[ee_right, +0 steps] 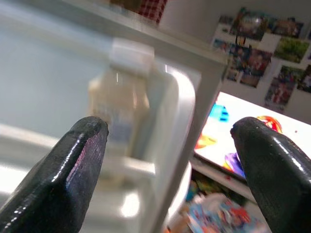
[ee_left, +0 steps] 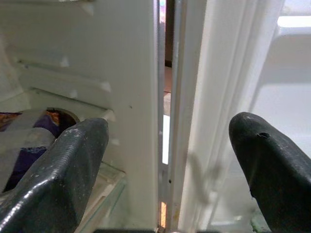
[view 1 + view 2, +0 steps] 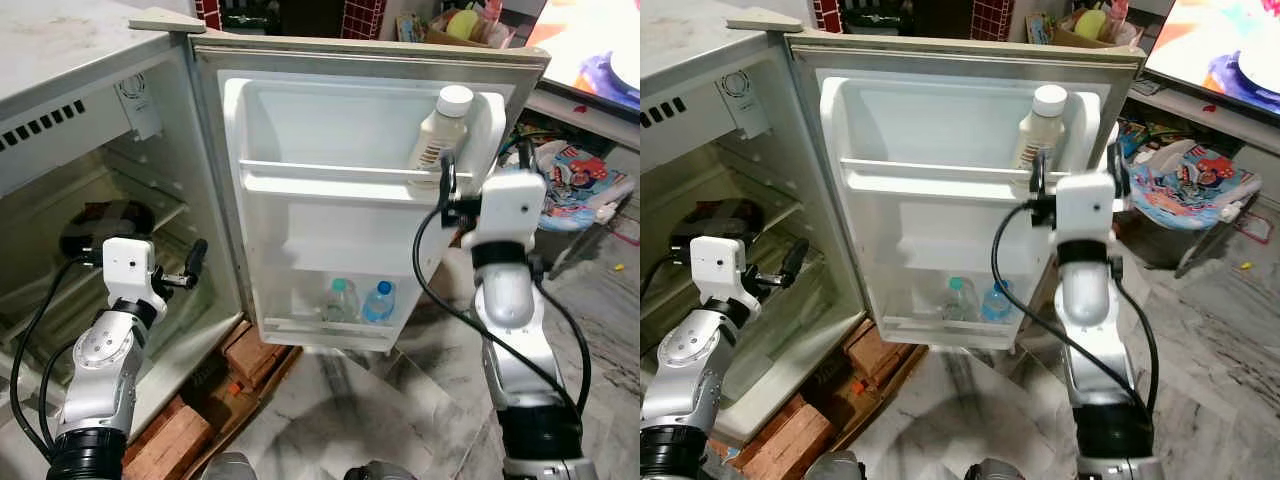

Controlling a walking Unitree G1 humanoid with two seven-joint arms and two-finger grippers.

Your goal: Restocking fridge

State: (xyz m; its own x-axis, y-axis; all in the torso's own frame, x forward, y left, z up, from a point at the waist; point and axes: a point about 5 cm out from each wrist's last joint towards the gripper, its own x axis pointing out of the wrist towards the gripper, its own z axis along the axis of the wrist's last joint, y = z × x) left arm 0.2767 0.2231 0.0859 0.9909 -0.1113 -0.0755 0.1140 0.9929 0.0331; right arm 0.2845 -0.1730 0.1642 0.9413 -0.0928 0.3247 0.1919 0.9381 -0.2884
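Right gripper hovering open, empty, just outside door shelf; upright bottle standing directly ahead, nearer right arm.

A bottle stands in the open fridge door's upper shelf; two water bottles sit in its lower shelf.

Head views are bright and evenly lit, the fridge door glaring white, its cavity shaded at left. The right wrist view is blurred (the bottle seems smeared, perhaps by motion).
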